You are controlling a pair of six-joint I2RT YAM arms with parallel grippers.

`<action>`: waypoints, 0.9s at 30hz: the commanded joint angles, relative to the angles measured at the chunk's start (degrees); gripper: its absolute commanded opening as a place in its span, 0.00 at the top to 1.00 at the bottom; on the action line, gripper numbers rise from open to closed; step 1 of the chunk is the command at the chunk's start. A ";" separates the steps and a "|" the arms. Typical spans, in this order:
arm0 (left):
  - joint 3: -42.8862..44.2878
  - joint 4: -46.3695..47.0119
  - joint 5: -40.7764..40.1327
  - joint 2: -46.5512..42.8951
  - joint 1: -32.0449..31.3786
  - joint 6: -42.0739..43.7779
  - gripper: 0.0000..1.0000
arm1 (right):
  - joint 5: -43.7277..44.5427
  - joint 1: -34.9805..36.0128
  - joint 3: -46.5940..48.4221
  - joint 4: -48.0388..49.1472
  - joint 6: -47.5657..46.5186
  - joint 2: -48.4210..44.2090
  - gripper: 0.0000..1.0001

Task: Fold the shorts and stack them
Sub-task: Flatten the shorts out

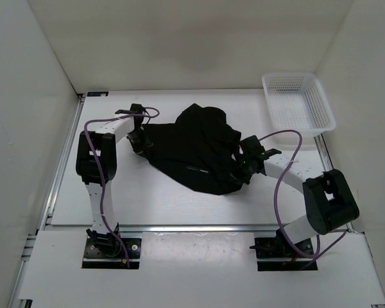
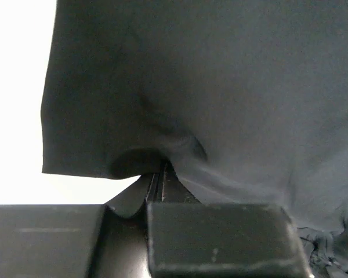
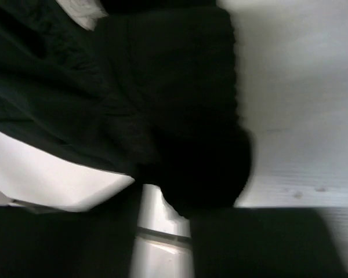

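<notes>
The shorts (image 1: 196,151) lie bunched between your two arms, long axis left-to-right: left end effector (image 1: 141,144) clamped on their left edge, right end effector (image 1: 242,165) at the right edge, grip unreadable.

White arm links (image 1: 100,212), black joints (image 1: 93,157), looping purple cables (image 1: 277,179)

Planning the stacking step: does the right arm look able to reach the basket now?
Likely yes: bare table separates the right gripper from the basket; shorts lie on its other side.
</notes>
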 commanded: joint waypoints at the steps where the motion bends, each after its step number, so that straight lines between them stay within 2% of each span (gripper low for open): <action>1: 3.28 -1.29 -2.71 -1.79 -0.24 0.22 0.90 | 3.41 1.05 6.30 2.09 0.64 0.54 1.00; 6: 10.91 -7.27 -7.98 -7.25 1.68 2.68 0.90 | 8.16 -3.15 16.32 -2.14 -7.00 -4.54 1.00; 11: 31.38 -18.23 -7.99 -7.95 3.63 5.93 0.90 | 8.95 -5.90 31.33 -9.41 -17.38 -6.74 1.00; 13: 35.78 -19.75 -7.38 -8.82 4.15 7.25 0.90 | 8.96 -5.90 31.36 -9.43 -21.25 -8.85 1.00; 15: 35.80 -19.76 -5.98 -11.88 4.16 7.95 0.90 | 10.36 -5.90 28.14 -9.96 -22.40 -12.71 1.00; 19: 27.39 -19.76 -5.27 -17.60 4.16 9.01 0.90 | 11.59 -5.90 18.31 -9.96 -23.54 -20.10 1.00; 23: 14.04 -16.60 -4.74 -23.32 4.16 9.54 0.90 | 10.90 -5.90 10.56 -9.96 -22.93 -28.26 1.00; 27: 8.74 -16.07 -4.74 -28.33 4.16 9.54 0.90 | 10.36 -5.90 6.67 -12.24 -22.23 -33.90 1.00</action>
